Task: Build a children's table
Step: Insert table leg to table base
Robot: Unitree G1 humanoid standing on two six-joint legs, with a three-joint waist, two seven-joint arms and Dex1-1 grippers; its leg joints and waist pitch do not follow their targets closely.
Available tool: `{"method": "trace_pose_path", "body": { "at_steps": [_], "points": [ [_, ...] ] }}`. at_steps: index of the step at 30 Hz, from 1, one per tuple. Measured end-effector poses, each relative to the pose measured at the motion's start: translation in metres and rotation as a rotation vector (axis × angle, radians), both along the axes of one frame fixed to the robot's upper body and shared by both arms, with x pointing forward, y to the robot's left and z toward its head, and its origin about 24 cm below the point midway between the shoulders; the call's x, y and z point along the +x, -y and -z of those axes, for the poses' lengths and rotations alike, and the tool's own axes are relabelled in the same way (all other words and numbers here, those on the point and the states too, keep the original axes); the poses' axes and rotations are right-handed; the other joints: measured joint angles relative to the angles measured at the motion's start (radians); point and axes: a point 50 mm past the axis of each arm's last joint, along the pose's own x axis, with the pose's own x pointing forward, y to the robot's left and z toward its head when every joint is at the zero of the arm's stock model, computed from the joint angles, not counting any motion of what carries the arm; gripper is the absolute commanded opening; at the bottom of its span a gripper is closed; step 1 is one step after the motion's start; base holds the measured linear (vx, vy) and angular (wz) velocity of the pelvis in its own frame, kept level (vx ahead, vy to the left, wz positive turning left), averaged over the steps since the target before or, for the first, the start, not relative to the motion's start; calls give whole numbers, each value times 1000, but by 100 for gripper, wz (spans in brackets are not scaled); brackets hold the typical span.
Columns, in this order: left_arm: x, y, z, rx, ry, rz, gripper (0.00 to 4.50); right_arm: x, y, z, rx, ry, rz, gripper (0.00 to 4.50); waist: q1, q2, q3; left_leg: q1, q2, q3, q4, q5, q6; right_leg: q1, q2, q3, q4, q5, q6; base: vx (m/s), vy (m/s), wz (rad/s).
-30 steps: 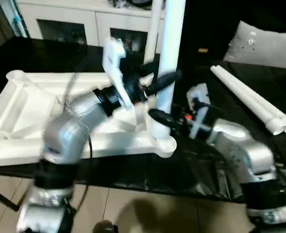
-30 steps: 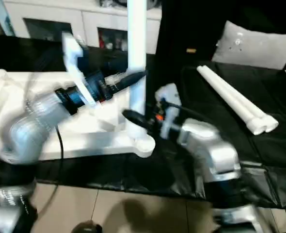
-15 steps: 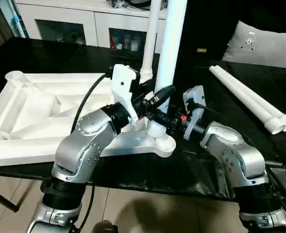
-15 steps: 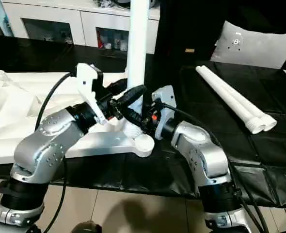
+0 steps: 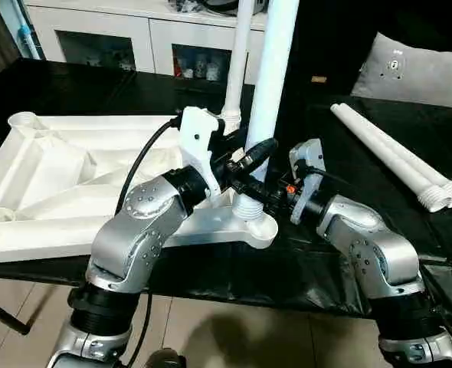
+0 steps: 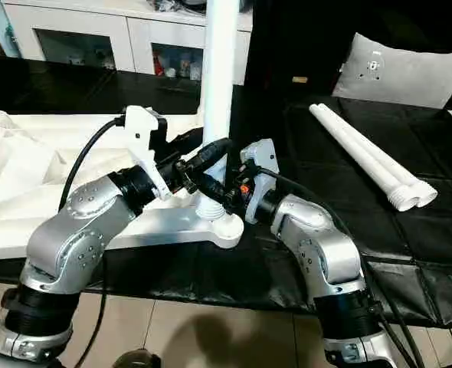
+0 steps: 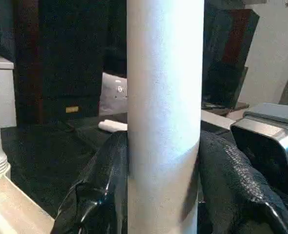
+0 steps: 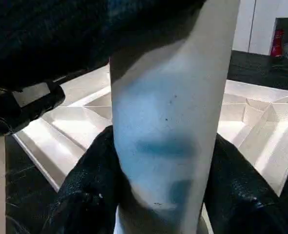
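Note:
The white table top lies upside down on the black-covered table, ribs facing up. A long white leg is held upright beside its near right corner socket. My left gripper is shut on this leg from the left, with black fingers pressed on both sides of the tube. Just below it, my right gripper is shut on the same leg from the right, close above the socket. A second leg stands upright in the far right corner.
Two loose white legs lie side by side on the black cover at the right. A grey-white cushion rests at the back right. White cabinets stand behind the table. The table's near edge runs below my arms.
My left arm has settled lower on the upright leg and its fingers have closed onto it. The right gripper has kept its hold near the socket.

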Motion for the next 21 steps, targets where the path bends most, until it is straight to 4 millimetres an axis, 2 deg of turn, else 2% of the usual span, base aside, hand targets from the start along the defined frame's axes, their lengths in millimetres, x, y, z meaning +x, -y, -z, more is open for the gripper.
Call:
{"method": "trace_pose_path", "body": {
  "at_steps": [3,5,9,10,18,19,21],
  "points": [
    [2,-1,-3,-30,-7,-14,188,3,-1,-4,2,11,-2,189,0,0,0,0,0,0,0,0,0,0,0,0,0,0,0,0,0,0],
    [3,-2,-6,-38,-5,-18,188,4,-1,-7,6,19,-3,245,0,0,0,0,0,0,0,0,0,0,0,0,0,0,0,0,0,0],
    [7,-4,-7,-47,-22,-30,188,4,0,-9,31,3,-17,272,1,0,0,0,0,0,0,0,0,0,0,0,-1,0,0,0,0,0],
    [8,-5,-6,-48,-27,-30,188,4,1,-9,45,-8,-22,290,1,0,0,0,0,0,0,0,0,0,0,0,-1,0,0,0,0,0],
    [14,-22,-8,-20,-45,-30,188,0,21,-12,49,-63,-107,332,4,0,0,0,0,0,0,0,0,0,0,0,0,0,0,0,0,0],
    [14,-23,-10,-13,-40,-18,188,0,24,-13,50,-67,-114,357,4,0,0,0,0,0,0,0,0,0,0,0,-1,0,0,0,0,0],
    [14,-24,-12,1,-35,4,187,0,30,-15,46,-71,-119,365,4,0,0,0,0,0,0,0,0,0,0,0,-1,0,0,0,0,0]
  ]
}}
